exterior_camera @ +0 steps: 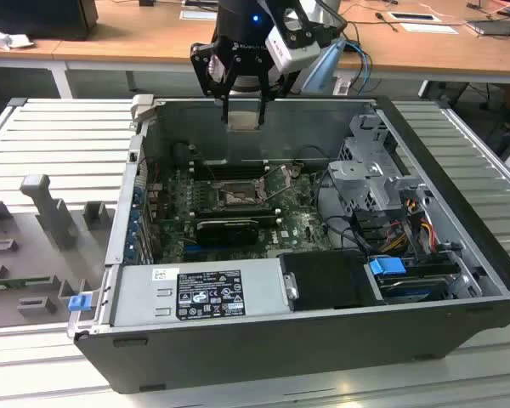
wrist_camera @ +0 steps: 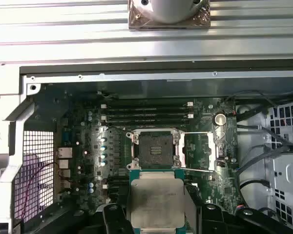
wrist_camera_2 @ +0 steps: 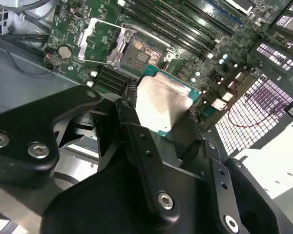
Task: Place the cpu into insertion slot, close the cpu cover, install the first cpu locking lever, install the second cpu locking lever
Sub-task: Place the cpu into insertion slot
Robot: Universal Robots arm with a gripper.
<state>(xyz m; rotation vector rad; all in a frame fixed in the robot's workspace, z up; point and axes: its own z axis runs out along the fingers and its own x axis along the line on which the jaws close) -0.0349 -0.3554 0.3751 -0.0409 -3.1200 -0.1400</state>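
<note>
Wooden desks (exterior_camera: 136, 34) run along the back of the room. In front of them a ribbed metal surface (exterior_camera: 51, 136) carries an open computer case (exterior_camera: 238, 340) laid on its side, motherboard upward.

The arm's hand (exterior_camera: 242, 115) hangs above the case, near its far wall in the exterior view. It is clenched on the cpu (wrist_camera: 157, 202), with one black finger on each of two opposite edges and the pale metal top towards the wrist cameras. The cpu is clear of the board and well above it.

The insertion slot (wrist_camera: 154, 148) lies bare, its pin field exposed. The cpu cover (wrist_camera: 213, 152) is swung open and lies just beside the slot. A thin lever rod (wrist_camera: 198, 169) runs along the cover's edge; the rods are too fine to count reliably.

Likely hazards:
- A tilted or offset descent would probably bend pins, since the chip must seat flat inside the dark frame.
- The grip on thin edges looks slight, so a slip could drop the chip onto the board.
- A finger passing close to the open cover or a lever might snag it.

Count:
- One hand with two fingers
- One cpu
- One insertion slot
- One cpu cover
- Two banks of long black memory slots (wrist_camera: 149, 113)
- One expansion card (exterior_camera: 228, 228)
- One labelled power supply (exterior_camera: 208, 293)
</note>
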